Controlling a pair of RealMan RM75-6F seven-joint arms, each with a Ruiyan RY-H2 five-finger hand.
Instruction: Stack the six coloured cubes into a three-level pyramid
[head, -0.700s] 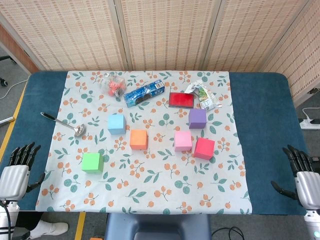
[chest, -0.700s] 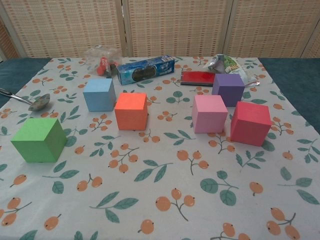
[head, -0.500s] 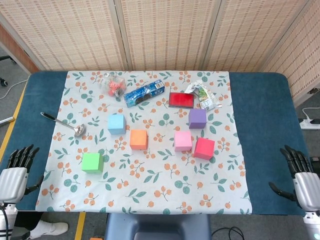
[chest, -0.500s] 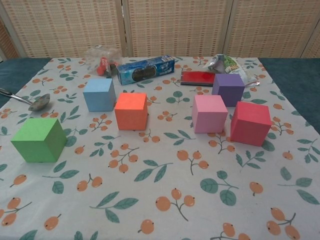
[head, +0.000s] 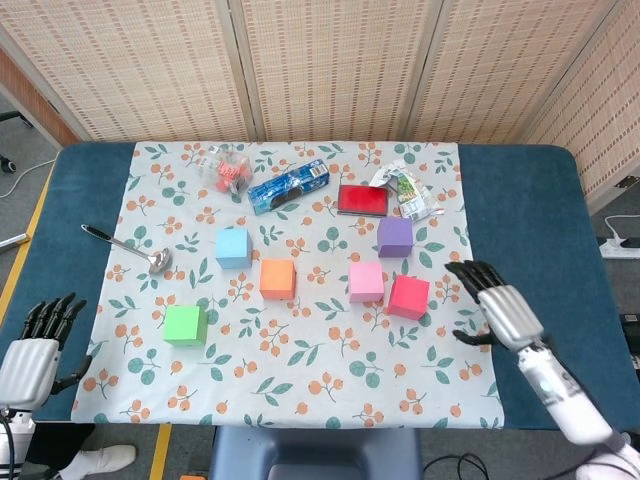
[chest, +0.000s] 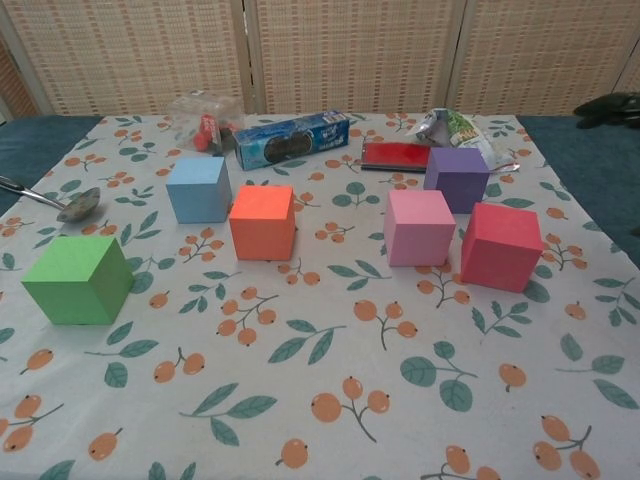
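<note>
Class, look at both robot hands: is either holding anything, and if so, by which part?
Nothing is held. The right robot hand hovers open beside the red cube; the left robot hand is open and apart from the cubes.

A staged test room, not a home: woven folding screens wall off a blue counter under a fruit-print cloth.

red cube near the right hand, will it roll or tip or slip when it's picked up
The red cube sits flat on the cloth with square faces, so it probably won't roll or tip easily. Its matte, sharp-edged look suggests foam or painted wood, likely light and stiff. The pink cube stands close beside it, so the open right hand may nudge that one when closing in.
</note>
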